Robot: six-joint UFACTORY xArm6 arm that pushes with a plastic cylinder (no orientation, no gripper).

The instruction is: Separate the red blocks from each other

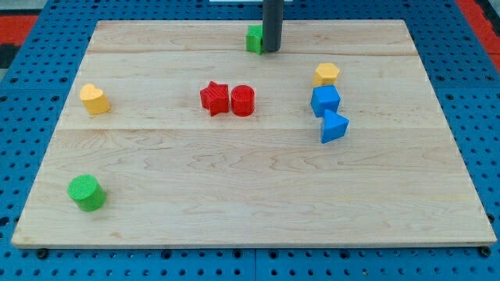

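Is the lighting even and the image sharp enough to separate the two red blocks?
Camera view: soft, even light, short shadows, no glare on the wooden board; the red star-shaped block and red cylinder block are sharp and touching; my tip stands beside the partly hidden green block.

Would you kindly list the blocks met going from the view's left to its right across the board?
Green cylinder → yellow heart → red star → red cylinder → green block beside my tip → the right-hand yellow and blue blocks, roughly in one column.
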